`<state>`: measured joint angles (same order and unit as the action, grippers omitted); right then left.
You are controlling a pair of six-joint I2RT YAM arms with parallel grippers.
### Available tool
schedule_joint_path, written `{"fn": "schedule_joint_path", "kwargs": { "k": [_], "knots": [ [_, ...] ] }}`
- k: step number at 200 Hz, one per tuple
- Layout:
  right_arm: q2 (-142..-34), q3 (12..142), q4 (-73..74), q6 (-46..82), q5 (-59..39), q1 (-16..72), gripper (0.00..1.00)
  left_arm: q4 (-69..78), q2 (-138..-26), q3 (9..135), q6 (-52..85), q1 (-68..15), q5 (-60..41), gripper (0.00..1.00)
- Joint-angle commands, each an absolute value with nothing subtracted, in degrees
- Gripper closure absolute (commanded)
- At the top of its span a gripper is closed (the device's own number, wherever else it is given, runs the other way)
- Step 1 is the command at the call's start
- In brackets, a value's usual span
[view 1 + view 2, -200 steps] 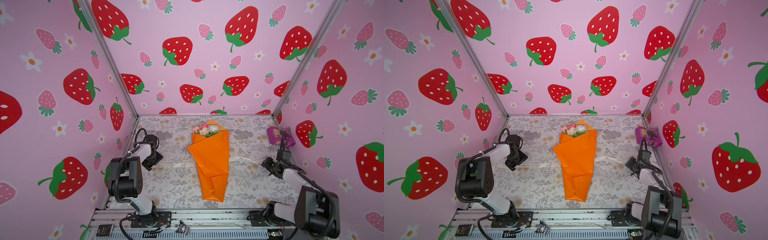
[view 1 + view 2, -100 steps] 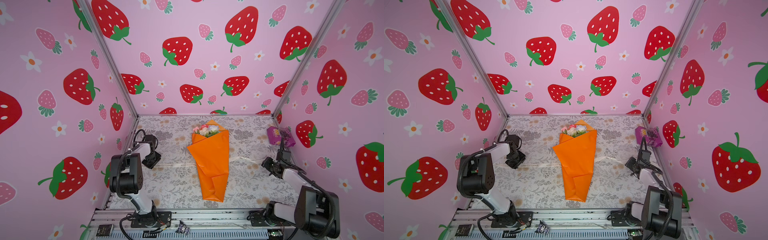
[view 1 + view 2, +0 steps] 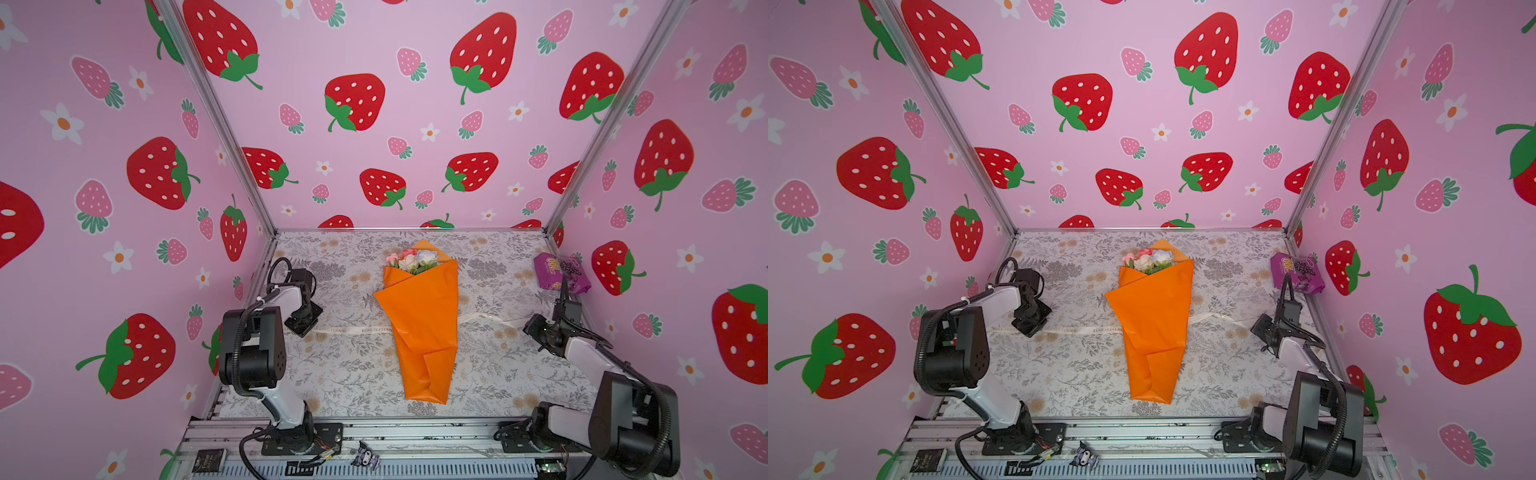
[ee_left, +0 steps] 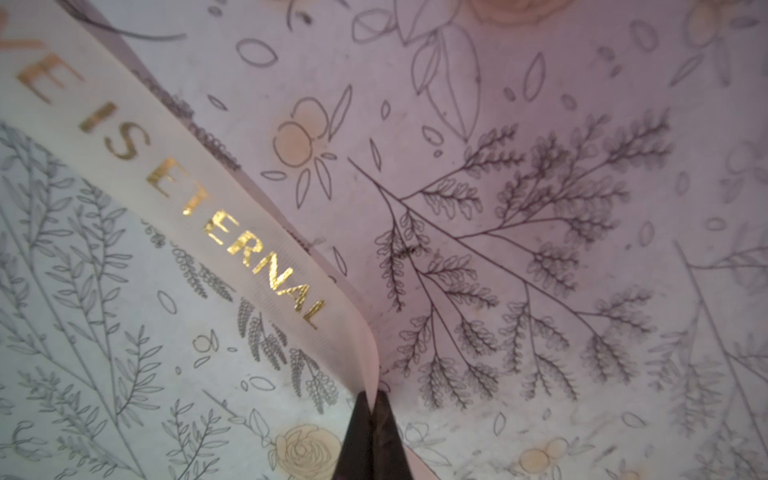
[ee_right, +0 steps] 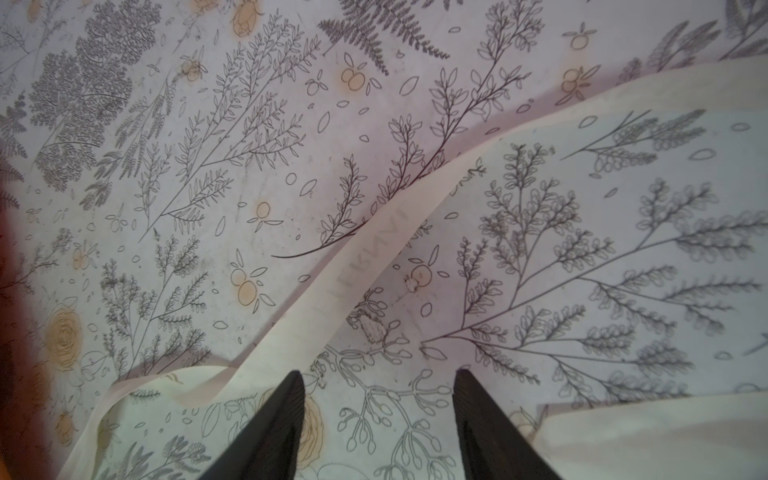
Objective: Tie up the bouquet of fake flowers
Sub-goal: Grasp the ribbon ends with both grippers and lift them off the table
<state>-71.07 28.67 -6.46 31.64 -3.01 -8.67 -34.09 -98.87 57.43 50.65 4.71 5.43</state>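
**Cream ribbon (image 3: 357, 330): left end pinched, right end lying loose**

The left gripper (image 4: 370, 401) is clamping the ribbon's end, jaws together on it. The right gripper (image 5: 379, 374) is hovering with jaws apart, and the other end is lying just beside one finger, not held. The bouquet of fake flowers (image 3: 419, 324) is lying midway between both arms, long axis running front to back, blooms at the far end. The ribbon is passing under it crosswise, so each end is lying nearest its own arm. Judgement: the right-side grasp is coming next.

Prob. lab booth: strawberry-print walls (image 3: 374, 50), alu frame (image 3: 220, 116)
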Motion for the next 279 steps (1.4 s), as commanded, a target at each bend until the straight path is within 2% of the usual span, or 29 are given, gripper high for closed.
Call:
{"fn": "schedule_joint_path", "kwargs": {
  "k": [1, 24, 70, 100, 196, 220, 235, 248, 257, 279],
  "knots": [
    [-71.9, 29.0, -6.5, 31.8, -2.0, -9.7, 0.37, -34.4, -99.5, 55.5, 49.9, 2.9, 2.5, 1.0],
    [-74.2, 31.2, -7.1, 31.6, -2.0, -11.3, 0.35, -34.4, -95.2, 56.4, 48.8, 0.9, 3.2, 1.0],
    [-81.9, 38.2, -8.4, 31.3, 4.7, -13.5, 0.34, -36.2, -90.6, 58.4, 46.3, -1.6, 4.8, 1.0],
    [-85.1, 40.4, -4.7, 33.0, 0.8, -16.1, 0.33, -36.4, -89.2, 58.4, 45.6, -2.0, 4.4, 1.0],
    [-102.7, 51.3, -6.2, 28.4, -0.6, -16.8, 0.34, -35.8, -85.1, 59.2, 45.6, -2.4, 2.2, 1.0],
    [-103.2, 51.8, -8.7, 27.7, -0.7, -16.3, 0.47, -36.0, -85.0, 59.5, 45.3, -2.4, 1.5, 1.0],
    [-102.9, 50.3, -8.2, 27.6, 1.8, -16.3, 0.64, -35.9, -84.8, 59.4, 45.3, -2.3, 1.3, 1.0],
    [-103.0, 50.3, -8.3, 26.4, 2.4, -16.3, 0.86, -35.5, -84.8, 59.3, 45.1, -2.4, 1.1, 1.0],
    [-102.8, 50.4, -8.2, 25.7, 1.9, -16.2, 0.94, -35.3, -84.7, 59.4, 44.8, -2.4, 0.9, 1.0],
    [-99.9, 51.3, -9.4, 24.2, 1.4, -15.0, 1.0, -35.4, -84.5, 60.1, 43.5, -2.5, 0.6, 1.0]
  ]
}}
